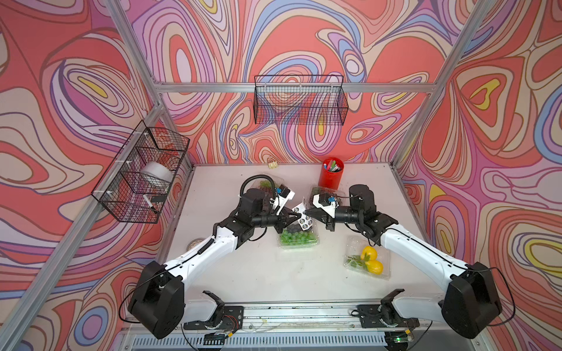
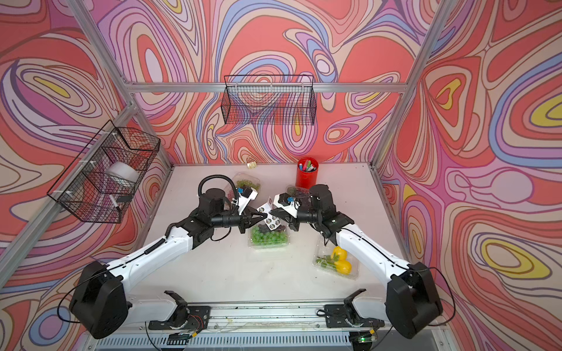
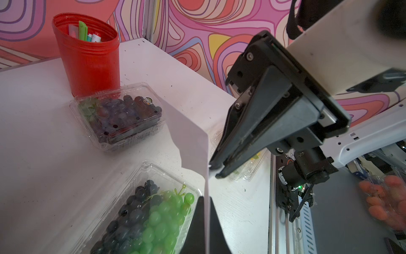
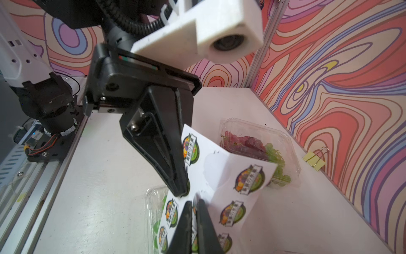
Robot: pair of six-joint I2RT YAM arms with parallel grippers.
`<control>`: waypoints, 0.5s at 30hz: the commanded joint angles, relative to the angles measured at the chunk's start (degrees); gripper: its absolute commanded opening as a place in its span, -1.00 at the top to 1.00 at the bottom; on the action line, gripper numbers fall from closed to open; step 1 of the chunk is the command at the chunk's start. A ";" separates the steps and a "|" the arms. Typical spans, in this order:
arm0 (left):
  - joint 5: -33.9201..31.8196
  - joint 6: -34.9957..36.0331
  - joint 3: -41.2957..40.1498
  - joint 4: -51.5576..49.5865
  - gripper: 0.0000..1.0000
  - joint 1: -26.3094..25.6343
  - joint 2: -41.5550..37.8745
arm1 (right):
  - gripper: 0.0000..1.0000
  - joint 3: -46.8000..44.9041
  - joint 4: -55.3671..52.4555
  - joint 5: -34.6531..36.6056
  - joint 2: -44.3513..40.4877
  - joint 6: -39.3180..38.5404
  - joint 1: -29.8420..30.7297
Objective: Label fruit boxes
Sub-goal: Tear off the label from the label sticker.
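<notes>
A fruit box of green and dark grapes [image 1: 299, 238] [image 2: 269, 237] [image 3: 145, 211] lies at mid-table. Just above it my two grippers meet tip to tip. My left gripper [image 1: 299, 216] [image 3: 206, 220] is shut on the edge of the white sticker sheet [image 1: 305, 225] [image 4: 230, 176]. My right gripper [image 1: 307, 214] [image 4: 193, 211] is shut on a sticker on that sheet. The lemon box [image 1: 368, 261] sits at the right front. A dark-grape box [image 3: 118, 118] and a purple-and-green grape box [image 4: 259, 147] lie further back, partly hidden by the arms in both top views.
A red pen cup [image 1: 331, 174] stands at the back right, close to the dark-grape box. A yellow binder clip [image 1: 273, 164] lies by the back wall. Wire baskets hang on the back wall [image 1: 299, 100] and the left wall [image 1: 143, 173].
</notes>
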 commanded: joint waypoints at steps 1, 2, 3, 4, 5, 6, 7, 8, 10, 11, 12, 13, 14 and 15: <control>0.63 0.45 1.49 -0.20 1.00 0.13 0.15 | 1.00 1.51 -0.54 -0.27 0.53 -0.06 -0.04; 0.46 0.49 1.49 -0.28 1.00 0.15 0.10 | 1.00 1.41 -0.56 -0.35 0.27 -0.07 -0.11; 0.23 0.37 1.57 -0.44 1.00 0.13 0.07 | 1.00 1.25 -0.58 -0.41 0.04 -0.04 -0.11; -0.17 0.32 1.58 -0.70 1.00 0.13 0.06 | 1.00 1.01 -0.55 -0.45 -0.31 0.06 -0.03; -0.78 0.23 1.71 -1.09 1.00 0.13 0.06 | 1.00 0.73 -0.67 -0.57 -0.66 0.20 -0.03; -1.36 0.23 1.88 -1.56 1.00 0.13 0.06 | 1.00 0.55 -0.80 -0.68 -1.06 0.31 -0.07; -1.93 0.22 2.09 -2.09 1.00 0.13 0.14 | 1.00 0.28 -1.07 -0.99 -1.44 0.49 -0.11; -2.58 0.32 2.26 -2.62 1.00 0.15 0.17 | 1.00 0.02 -1.38 -1.29 -1.87 0.58 -0.08; -3.52 0.29 2.52 -3.25 1.00 0.13 0.26 | 1.00 -0.41 -1.87 -2.01 -2.53 1.20 -0.07; -4.04 0.23 2.63 -3.42 1.00 0.13 0.37 | 1.00 -0.68 -2.12 -2.37 -2.84 1.47 -0.03; -4.28 0.15 2.71 -3.64 1.00 0.13 0.41 | 1.00 -0.91 -2.32 -2.57 -3.20 1.73 -0.03; -4.54 0.08 2.85 -3.83 1.00 0.13 0.49 | 1.00 -1.13 -2.50 -2.77 -3.54 1.98 0.00; -4.78 0.06 2.96 -4.03 1.00 0.13 0.58 | 1.00 -1.31 -2.80 -2.95 -3.91 2.22 -0.02; -4.91 0.06 3.06 -4.29 1.00 0.15 0.67 | 1.00 -1.32 -3.13 -3.12 -4.09 2.33 0.02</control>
